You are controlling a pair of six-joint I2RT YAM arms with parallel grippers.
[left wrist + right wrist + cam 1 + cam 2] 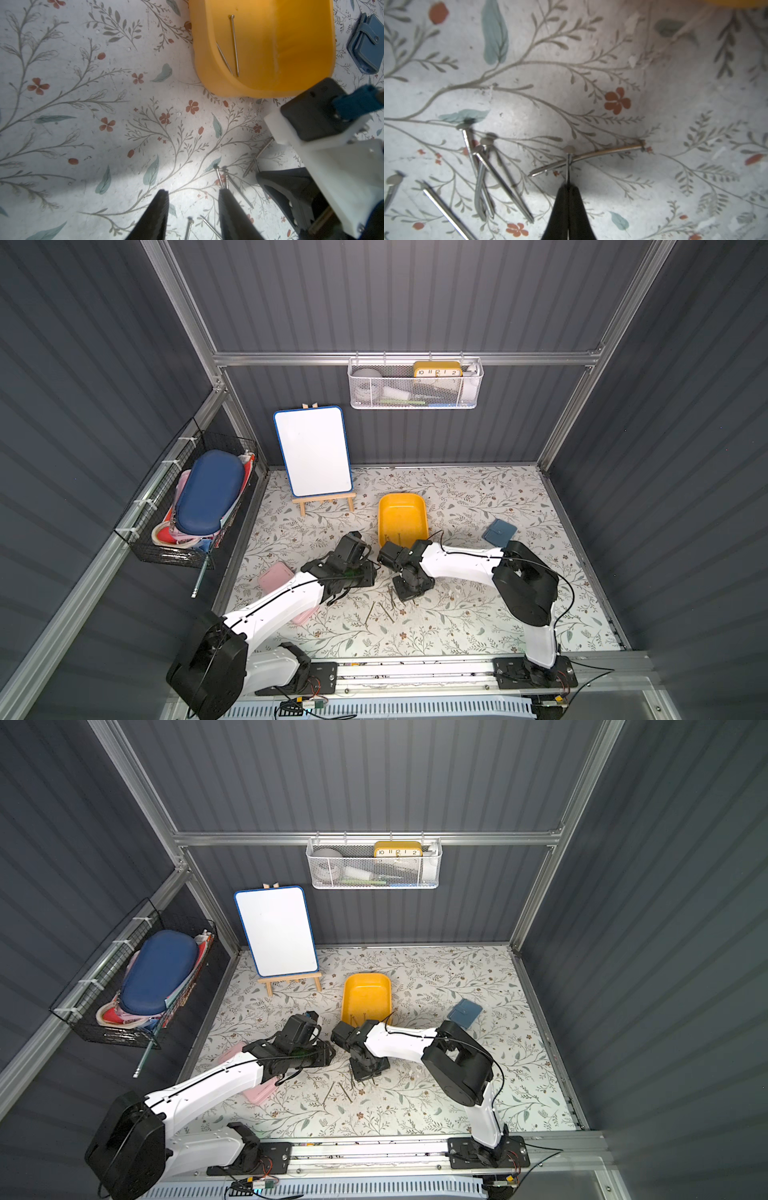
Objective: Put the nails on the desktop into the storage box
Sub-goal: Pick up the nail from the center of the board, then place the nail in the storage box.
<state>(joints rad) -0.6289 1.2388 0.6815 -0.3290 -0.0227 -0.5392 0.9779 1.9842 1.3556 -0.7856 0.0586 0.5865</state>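
The yellow-orange storage box (402, 520) (368, 996) stands mid-desktop, and two nails (234, 41) lie inside against its near wall. Several loose nails (380, 610) (343, 1092) (483, 176) lie on the floral desktop (457, 614) in front of both arms. My right gripper (568, 186) (409, 593) points down at this cluster, shut on the shaft of one nail (568, 166), which crosses over a bent nail (591, 154). My left gripper (193, 193) (359, 574) hovers just left of it, open. It holds nothing, and nails lie on the desktop below its fingers.
A flat pink case (276, 576) lies partly under the left arm. A blue wallet (498, 532) sits right of the box. A whiteboard on an easel (313, 452) stands at the back left. A wire basket (187, 506) hangs on the left wall and a white one (415, 385) on the back wall.
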